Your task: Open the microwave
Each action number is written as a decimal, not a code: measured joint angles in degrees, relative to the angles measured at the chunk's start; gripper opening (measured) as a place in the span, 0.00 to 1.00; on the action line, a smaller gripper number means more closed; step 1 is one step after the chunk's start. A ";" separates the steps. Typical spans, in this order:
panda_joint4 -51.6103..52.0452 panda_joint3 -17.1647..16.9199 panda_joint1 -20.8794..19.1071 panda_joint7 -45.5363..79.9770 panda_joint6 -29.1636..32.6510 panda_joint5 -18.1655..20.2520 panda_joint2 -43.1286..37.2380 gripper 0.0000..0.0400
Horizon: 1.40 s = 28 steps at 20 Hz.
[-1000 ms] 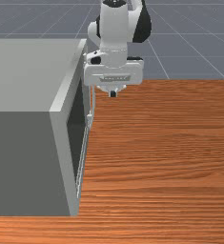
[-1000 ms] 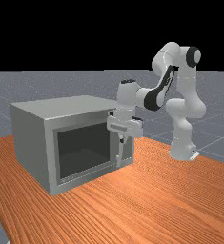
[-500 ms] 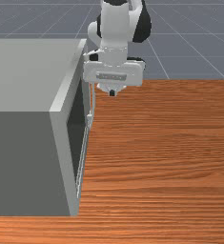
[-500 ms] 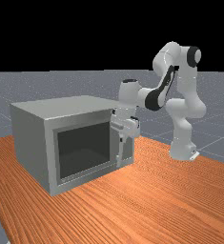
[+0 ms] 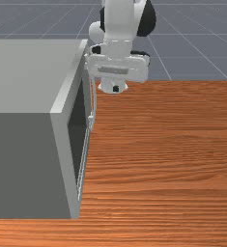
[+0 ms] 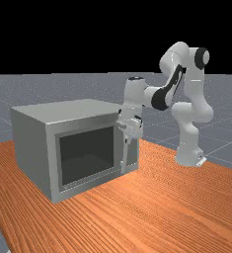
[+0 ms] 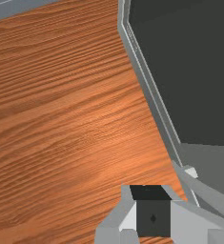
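The surface (image 5: pixel 173 159) was orange-brown wood with dark grain running in long lines, and it spread out below the claw (image 5: pixel 116 89) and well past it toward the front view's right. Directly on it, just beside the claw on the front view's left, stood a grey, boxy microwave (image 5: pixel 28 77), upright, its dark-windowed front turned to the claw's side, the door shut.

Gripper (image 5: pixel 115 89) a touch higher now than second ago. In far view, hand (image 6: pixel 131 127) has turned, showing narrower side; wrist link (image 6: pixel 134 94) above has risen, top leaning more toward far view's right. In front view, both shifted slightly toward front view's right.
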 joint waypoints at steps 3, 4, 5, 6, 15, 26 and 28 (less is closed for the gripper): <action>0.08 -0.21 0.29 5.65 0.31 -1.83 -0.12 0.00; 0.03 -0.28 0.27 4.15 0.47 -1.64 -0.17 0.00; -0.05 -0.03 0.69 16.62 0.74 -8.02 -0.14 0.00; -0.09 0.00 0.64 21.15 0.58 -12.45 -0.04 0.00; -0.51 0.47 1.81 42.56 0.03 -32.15 0.13 0.00; 1.46 2.12 4.18 59.82 -8.69 -43.42 0.97 0.00; -0.42 3.24 4.88 66.30 -9.37 -53.10 0.05 0.00</action>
